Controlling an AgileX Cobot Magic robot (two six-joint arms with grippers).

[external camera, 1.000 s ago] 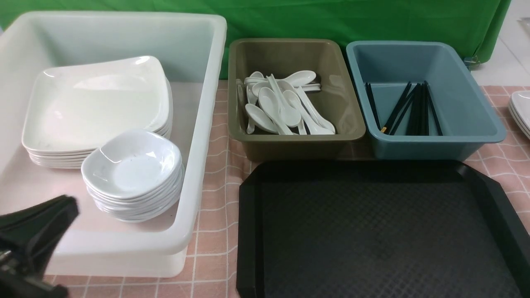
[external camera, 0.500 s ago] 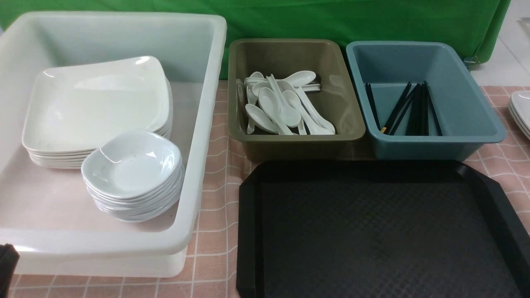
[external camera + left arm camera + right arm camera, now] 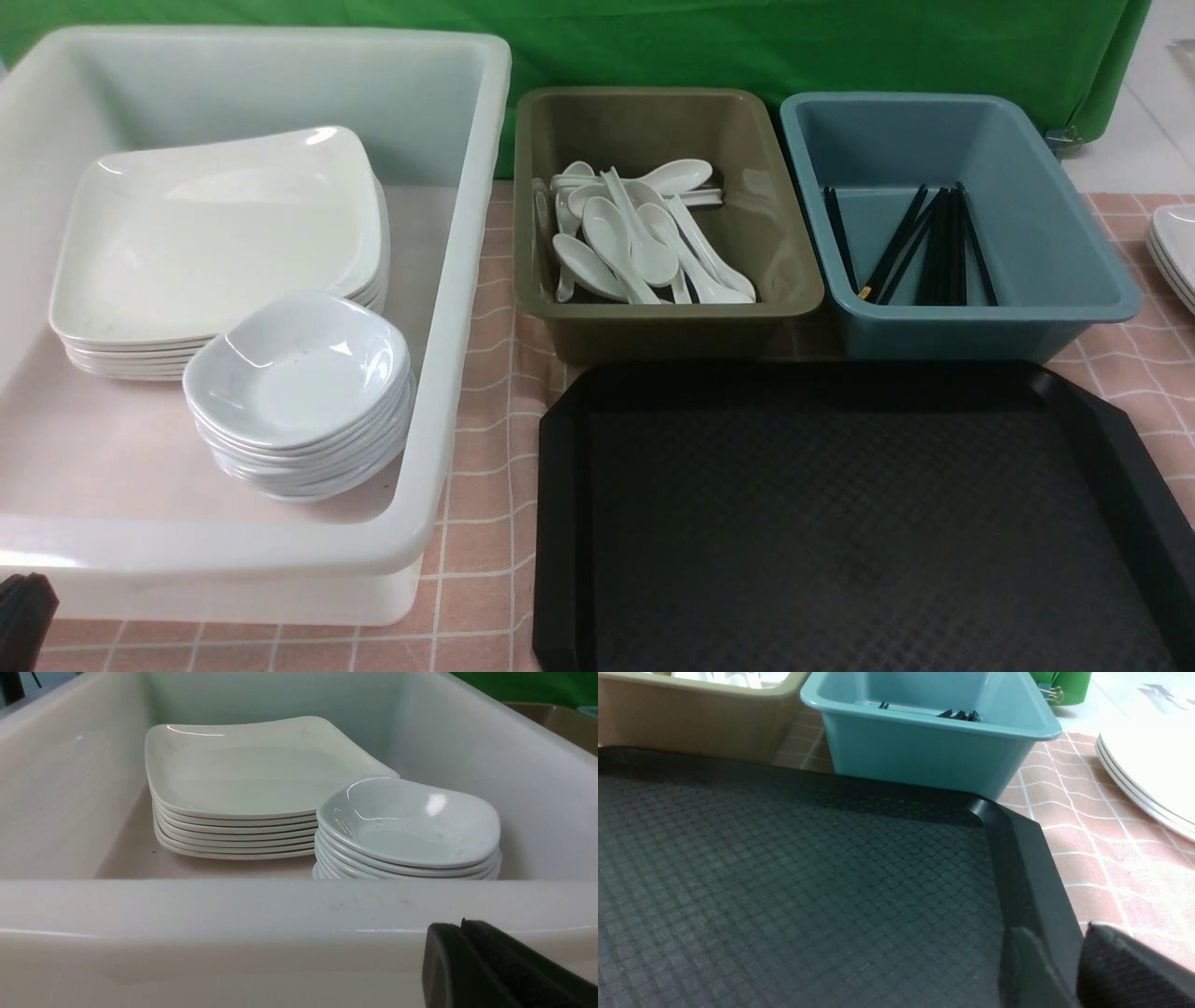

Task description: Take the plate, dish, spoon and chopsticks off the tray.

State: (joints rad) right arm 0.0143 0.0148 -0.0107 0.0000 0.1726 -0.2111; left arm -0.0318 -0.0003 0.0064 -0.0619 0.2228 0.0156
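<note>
Neither pair of jaws showed enough to judge: the left gripper was only a black sliver at the near left corner of the front view, outside the big white plastic tub, and appeared to hold nothing; the right gripper showed black fingers beside the near right rim of the large black textured tray, with a narrow gap between them, but I could not tell how far apart they stood

What showed of the tray floor was bare, so the task looked finished. A large white square plate topped a stack at the far left of the tub, a small white squarish dish topped a second stack just in front of it, white soup spoons lay in the olive bin, and black chopsticks lay in the blue bin

Both bins stood just beyond the tray's far rim, and the tub's right wall stood near its left rim. More white plates sat at the far right on the pink checked cloth. Open room lay over the tray
</note>
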